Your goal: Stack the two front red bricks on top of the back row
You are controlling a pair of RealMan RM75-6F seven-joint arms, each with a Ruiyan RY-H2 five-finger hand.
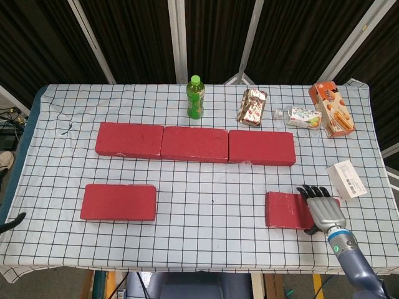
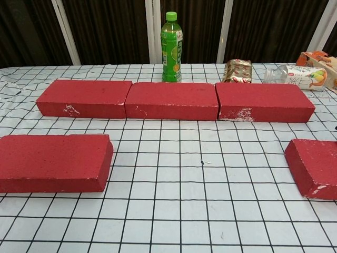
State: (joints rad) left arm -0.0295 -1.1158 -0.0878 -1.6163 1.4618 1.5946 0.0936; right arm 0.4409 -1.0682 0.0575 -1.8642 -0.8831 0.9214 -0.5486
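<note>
Three red bricks form the back row [image 1: 194, 144] across the checked table, also seen in the chest view as the back row [image 2: 171, 100]. The front left brick [image 1: 118, 202] lies alone near the front edge, shown as the front left brick [image 2: 52, 162]. My right hand [image 1: 324, 210] lies over the right end of the front right brick [image 1: 285, 209], fingers reaching past its back edge and thumb at the front side; the brick sits flat on the table. The chest view shows only the front right brick [image 2: 315, 166], not the hand. A dark tip [image 1: 14, 220] at the left edge may be my left hand.
Behind the back row stand a green bottle [image 1: 196, 97], a foil snack pack [image 1: 252, 106], a lying clear bottle [image 1: 300, 116] and an orange box [image 1: 331, 109]. A white box [image 1: 346, 179] lies right of the front right brick, close to my hand.
</note>
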